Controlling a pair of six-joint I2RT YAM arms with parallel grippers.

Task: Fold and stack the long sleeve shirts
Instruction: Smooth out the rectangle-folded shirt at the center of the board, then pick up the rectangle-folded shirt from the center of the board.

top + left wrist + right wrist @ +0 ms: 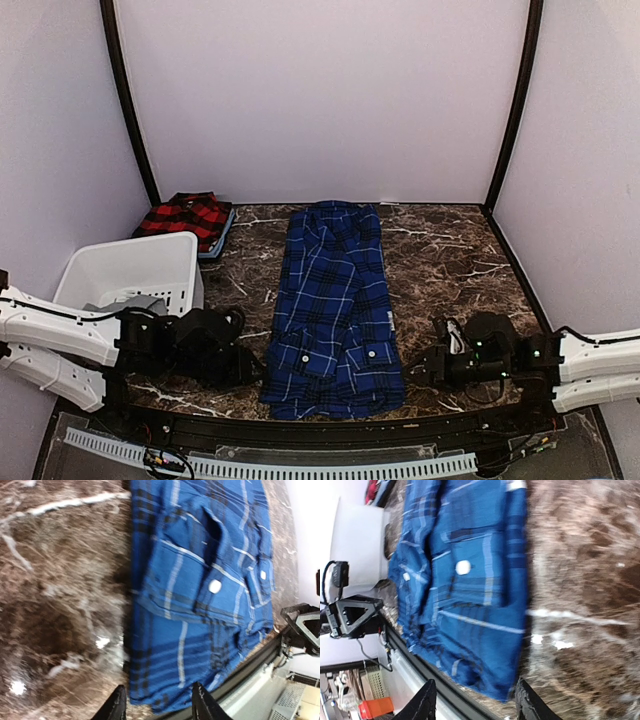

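The dark blue plaid shirt (335, 305) lies folded into a long strip down the middle of the marble table, its sleeves and white buttons on top at the near end. It also shows in the left wrist view (200, 595) and the right wrist view (470, 590). The red-and-black shirt (186, 217) lies folded at the back left. My left gripper (250, 368) is open and empty at the shirt's near left corner; its fingertips (118, 705) frame the hem. My right gripper (418, 368) is open and empty at the near right corner; its fingertips (426, 700) straddle that corner.
A white plastic basket (135, 272) stands at the left, just behind my left arm. A black rail (320, 425) runs along the table's near edge, right under the shirt's hem. White walls close in the back and sides.
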